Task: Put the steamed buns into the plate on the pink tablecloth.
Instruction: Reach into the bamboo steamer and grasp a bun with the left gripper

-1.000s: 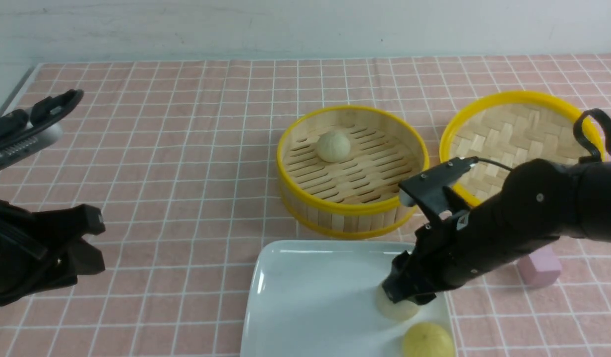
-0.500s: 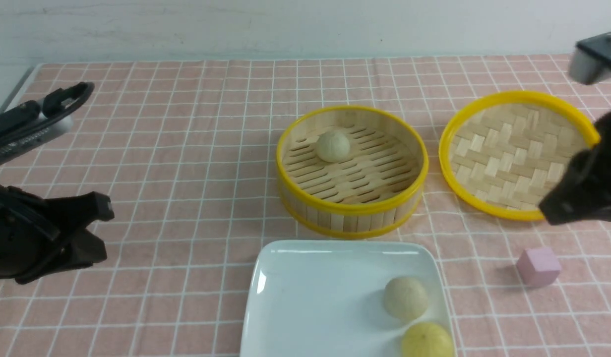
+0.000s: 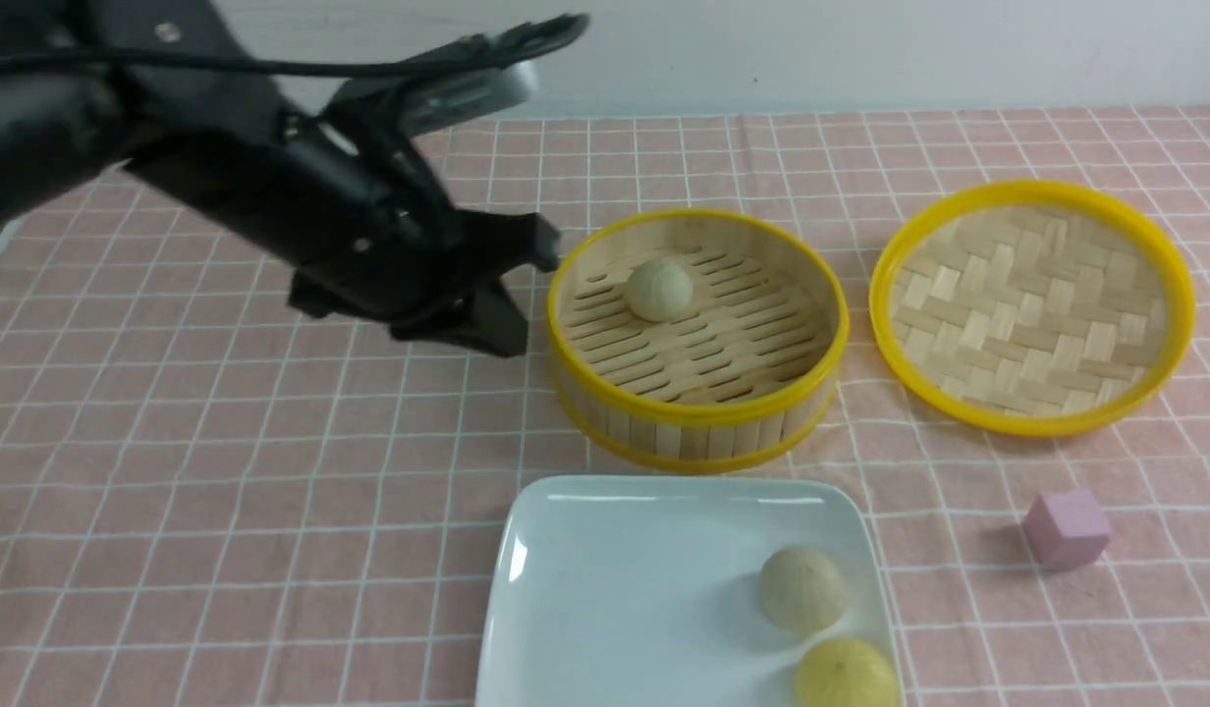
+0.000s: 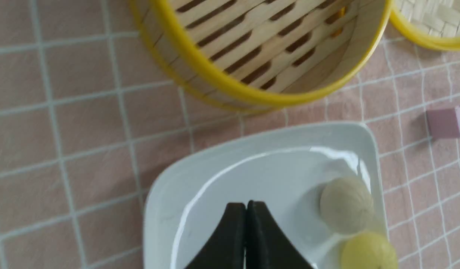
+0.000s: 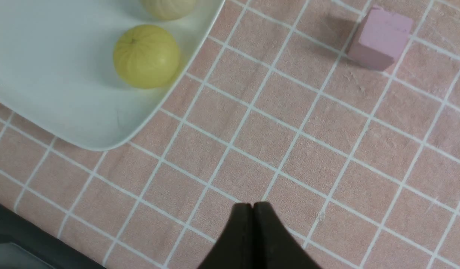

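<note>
At the near edge, a yellow ball point(image 3: 847, 675) sits in the right corner of the white plate point(image 3: 615, 589). The near steamed bun point(image 3: 803, 588) lies on the plate just beside it. The plate rests on the pink tablecloth point(image 3: 271, 471), and a pink cube point(image 3: 1067, 528) stands on the cloth to its right, apart from the rim.

Just behind the plate is the bamboo steamer point(image 3: 698, 412). The far steamed bun point(image 3: 660, 288) sits on its slatted floor, toward the back left. A woven lid point(image 3: 1032, 304) lies flat to the right of the steamer.

The right end effector point(image 5: 252, 204) shows only in its own wrist view. Its fingers are pressed together over bare cloth near the plate's corner, holding nothing.

The left end effector point(image 4: 246, 204) hangs just left of the steamer, fingers together and empty. The steamer's yellow-rimmed wall stands between it and the far bun.
</note>
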### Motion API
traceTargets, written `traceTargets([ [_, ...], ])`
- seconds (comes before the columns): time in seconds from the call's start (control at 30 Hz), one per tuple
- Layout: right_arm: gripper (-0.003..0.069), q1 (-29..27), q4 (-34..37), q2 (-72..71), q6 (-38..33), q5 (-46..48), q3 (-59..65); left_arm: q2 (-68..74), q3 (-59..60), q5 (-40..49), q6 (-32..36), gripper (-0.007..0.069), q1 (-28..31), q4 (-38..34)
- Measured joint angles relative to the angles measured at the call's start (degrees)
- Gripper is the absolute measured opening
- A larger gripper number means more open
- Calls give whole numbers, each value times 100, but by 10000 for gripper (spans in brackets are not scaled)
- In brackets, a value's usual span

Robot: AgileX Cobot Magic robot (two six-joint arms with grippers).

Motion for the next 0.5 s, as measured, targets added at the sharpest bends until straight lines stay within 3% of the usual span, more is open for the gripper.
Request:
traceTargets([
  [0.17, -8, 0, 0, -54, 0, -86, 183, 1399, -1676, -42, -721, 200, -360, 522],
  [0.3, -6, 0, 0, -54, 0, -198, 189, 2406, -2920, -69, -896, 343, -472, 846],
  [0.5, -3, 0, 0, -54, 0, -392, 189, 3513, -3985, -164, -936, 413, -484, 938],
])
